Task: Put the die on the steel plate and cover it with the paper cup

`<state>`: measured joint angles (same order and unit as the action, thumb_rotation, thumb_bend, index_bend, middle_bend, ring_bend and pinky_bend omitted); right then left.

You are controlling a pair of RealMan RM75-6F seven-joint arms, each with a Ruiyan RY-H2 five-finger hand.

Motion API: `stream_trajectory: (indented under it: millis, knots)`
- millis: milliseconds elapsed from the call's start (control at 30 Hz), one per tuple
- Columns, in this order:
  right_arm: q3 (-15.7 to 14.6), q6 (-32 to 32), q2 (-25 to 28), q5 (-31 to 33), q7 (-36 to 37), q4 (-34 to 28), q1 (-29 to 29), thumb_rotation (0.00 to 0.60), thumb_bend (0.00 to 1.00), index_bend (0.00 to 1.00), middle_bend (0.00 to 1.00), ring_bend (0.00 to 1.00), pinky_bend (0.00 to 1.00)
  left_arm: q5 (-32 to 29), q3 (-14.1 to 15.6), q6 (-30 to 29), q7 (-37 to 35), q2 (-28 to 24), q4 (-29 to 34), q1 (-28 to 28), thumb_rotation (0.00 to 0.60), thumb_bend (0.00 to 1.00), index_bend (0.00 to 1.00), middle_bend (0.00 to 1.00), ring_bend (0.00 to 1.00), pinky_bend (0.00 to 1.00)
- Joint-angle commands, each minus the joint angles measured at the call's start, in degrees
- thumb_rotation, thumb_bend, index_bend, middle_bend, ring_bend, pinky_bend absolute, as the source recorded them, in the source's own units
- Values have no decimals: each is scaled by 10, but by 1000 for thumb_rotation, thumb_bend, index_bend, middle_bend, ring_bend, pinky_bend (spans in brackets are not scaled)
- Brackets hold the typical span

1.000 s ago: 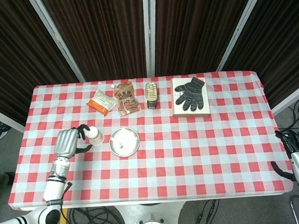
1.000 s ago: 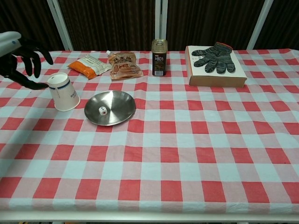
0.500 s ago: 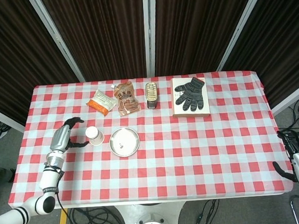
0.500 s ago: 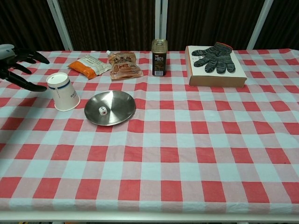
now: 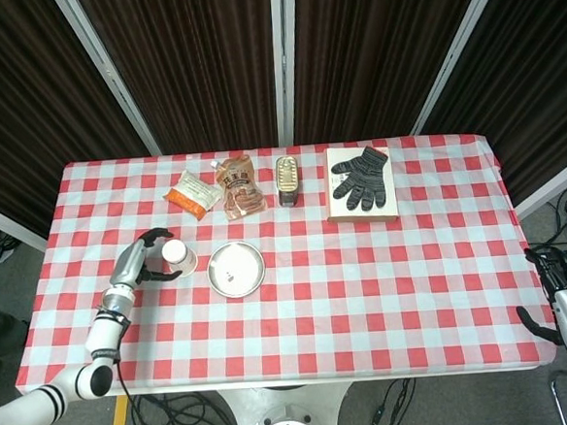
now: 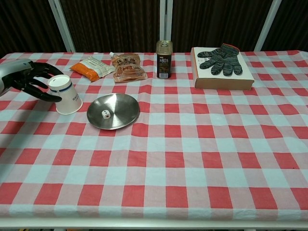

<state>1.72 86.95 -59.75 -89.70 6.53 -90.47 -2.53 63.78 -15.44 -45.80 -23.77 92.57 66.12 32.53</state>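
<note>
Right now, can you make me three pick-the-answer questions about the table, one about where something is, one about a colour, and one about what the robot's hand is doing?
1. Where is the small white die?
A. in the round steel plate
B. under the white paper cup
C. on the cardboard box

2. What colours is the checked tablecloth?
A. blue and white
B. red and white
C. green and yellow

3. What is the left hand doing?
A. lifting the plate
B. resting on the striped glove
C. reaching around the upside-down cup, fingers apart

Answers: 1 A, the die lies inside the plate. 2 B, the squares are red and white. 3 C, its fingers spread beside the cup, which stands on the cloth.
</note>
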Motion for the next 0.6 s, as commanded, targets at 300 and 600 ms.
stream_trajectory:
  millis: [300,600]
  knots:
    - [1,0,0,1,-2,-2,-1,600,219,24,185,0,96,-13,-10,25,-26,11,-15,10,600,185,396,201,97,198]
    - [1,1,0,0,-4,-3,0,600,219,26,185,0,96,1,-14,-3,-22,4,19,6,600,222,518,280,127,202]
